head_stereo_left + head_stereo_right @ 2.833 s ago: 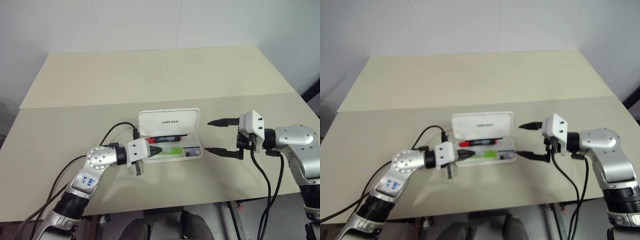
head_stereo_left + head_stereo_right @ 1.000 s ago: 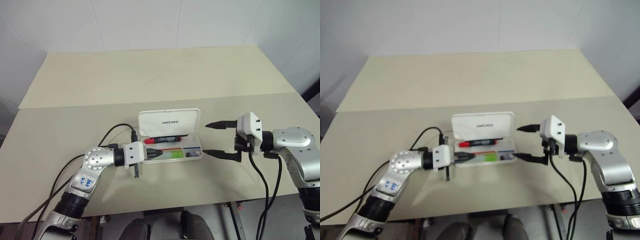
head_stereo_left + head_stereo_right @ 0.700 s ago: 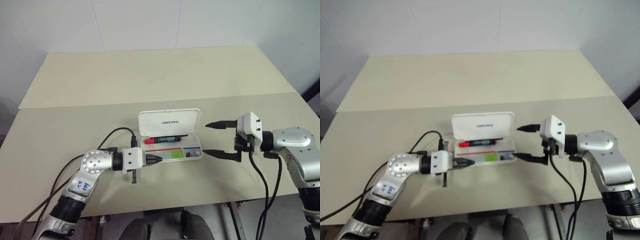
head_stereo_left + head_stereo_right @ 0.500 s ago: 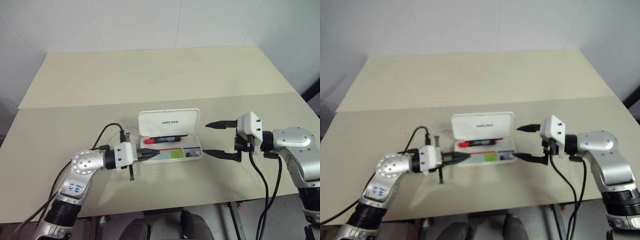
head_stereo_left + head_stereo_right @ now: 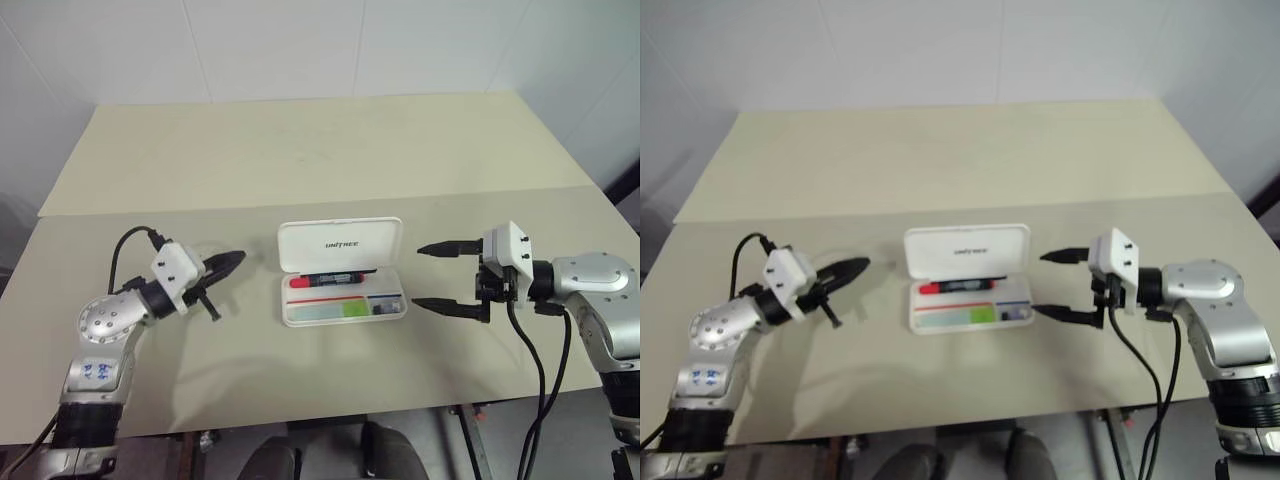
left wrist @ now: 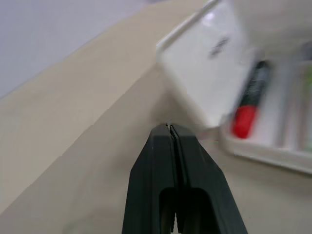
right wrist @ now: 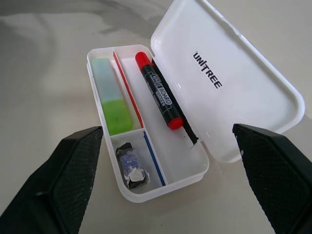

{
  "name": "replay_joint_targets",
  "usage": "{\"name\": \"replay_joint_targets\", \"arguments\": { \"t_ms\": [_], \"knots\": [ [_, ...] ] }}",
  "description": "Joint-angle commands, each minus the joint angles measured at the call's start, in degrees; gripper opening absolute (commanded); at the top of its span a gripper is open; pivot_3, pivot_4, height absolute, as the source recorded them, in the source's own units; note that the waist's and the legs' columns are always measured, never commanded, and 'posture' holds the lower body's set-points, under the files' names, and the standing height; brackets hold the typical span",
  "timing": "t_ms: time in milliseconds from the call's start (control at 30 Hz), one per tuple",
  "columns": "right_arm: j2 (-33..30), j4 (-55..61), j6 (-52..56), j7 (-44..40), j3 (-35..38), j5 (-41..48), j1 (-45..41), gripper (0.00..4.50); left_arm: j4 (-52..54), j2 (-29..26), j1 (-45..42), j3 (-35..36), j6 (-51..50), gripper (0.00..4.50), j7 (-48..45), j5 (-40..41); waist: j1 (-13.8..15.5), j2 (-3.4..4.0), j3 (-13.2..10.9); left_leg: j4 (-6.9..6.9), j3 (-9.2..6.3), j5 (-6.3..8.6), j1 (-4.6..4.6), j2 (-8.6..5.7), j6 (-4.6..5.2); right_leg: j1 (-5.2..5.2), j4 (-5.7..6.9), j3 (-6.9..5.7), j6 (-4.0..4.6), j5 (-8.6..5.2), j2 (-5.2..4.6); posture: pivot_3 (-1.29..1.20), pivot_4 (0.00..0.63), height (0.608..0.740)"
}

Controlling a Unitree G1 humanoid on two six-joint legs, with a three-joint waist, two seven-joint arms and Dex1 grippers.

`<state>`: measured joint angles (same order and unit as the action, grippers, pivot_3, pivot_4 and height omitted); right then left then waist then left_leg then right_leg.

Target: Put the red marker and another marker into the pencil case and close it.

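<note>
The left tool (image 5: 232,262) is closed on nothing and held well clear of the pencil case (image 5: 340,243), while the right tool (image 5: 432,276) is spread wide and empty just beside it. The red marker (image 7: 158,91) and the green marker (image 7: 112,105) are already lodged in separate compartments. Only the raised lid is judged left to close, which the right tool seems placed for.

One pencil case (image 7: 204,87), one red marker (image 7: 158,90), one green highlighter (image 7: 112,105), one small dark block (image 7: 132,168), two grippers (image 5: 232,262) (image 5: 435,277).
</note>
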<state>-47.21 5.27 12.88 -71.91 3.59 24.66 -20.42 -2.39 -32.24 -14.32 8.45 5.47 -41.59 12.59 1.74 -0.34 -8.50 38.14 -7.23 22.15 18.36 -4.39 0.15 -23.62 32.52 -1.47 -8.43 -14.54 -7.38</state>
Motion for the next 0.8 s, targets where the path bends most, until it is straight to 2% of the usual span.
{"name": "replay_joint_targets", "arguments": {
  "t_ms": [33, 133, 333, 633, 800],
  "knots": [
    [-1.54, 2.10, 0.80, 0.09, 2.11, 1.39, -1.30, 4.50, -3.24, 2.91, -5.06, -2.72, -1.15, 0.07, 4.40, -3.29, 0.05, 0.00, 0.00, 0.01, 0.00, 0.00, -0.02, -0.01, 0.00, 0.00, 0.05, 0.00, 0.00, 0.01, -0.02, 0.00, 0.150, 0.740],
    [-1.72, 2.99, 1.65, 0.32, 2.19, 1.53, -1.53, 4.50, -6.25, 6.23, -8.75, -4.68, -2.95, 0.07, 7.55, -5.17, -0.12, -0.03, 0.02, 0.03, 0.01, 0.00, -0.02, -0.03, 0.00, 0.00, 0.04, -0.01, -0.03, 0.03, -0.03, 0.00, 0.150, 0.740],
    [-2.06, 3.66, 1.90, 0.11, 2.78, 1.73, -0.92, 4.50, -8.12, 9.26, -11.63, -8.39, -4.37, 0.07, 6.65, -5.87, -0.35, -0.04, 0.02, 0.01, 0.04, 0.00, 0.00, -0.01, 0.00, -0.09, 0.05, -0.11, -0.04, 0.03, -0.02, 0.00, 0.150, 0.740],
    [-1.70, 3.35, 1.52, 0.22, 3.20, 2.01, -0.24, 4.50, -3.57, 6.16, -7.64, -7.82, 2.01, 0.07, -2.20, -1.85, -0.22, -0.04, 0.02, 0.06, 0.05, 0.00, 0.01, 0.01, 0.00, -0.07, 0.04, -0.12, -0.04, 0.03, -0.04, 0.00, 0.150, 0.740],
    [-0.90, 3.39, 2.74, 0.85, 3.44, 3.33, -0.03, 4.50, -1.65, 3.41, -7.10, -9.56, 7.32, 0.07, -7.69, -2.30, -0.08, -0.04, 0.02, 0.07, 0.02, 0.00, 0.05, 0.00, 0.00, -0.07, 0.02, -0.15, 0.00, 0.05, -0.07, 0.00, 0.150, 0.740]
  ]
}}
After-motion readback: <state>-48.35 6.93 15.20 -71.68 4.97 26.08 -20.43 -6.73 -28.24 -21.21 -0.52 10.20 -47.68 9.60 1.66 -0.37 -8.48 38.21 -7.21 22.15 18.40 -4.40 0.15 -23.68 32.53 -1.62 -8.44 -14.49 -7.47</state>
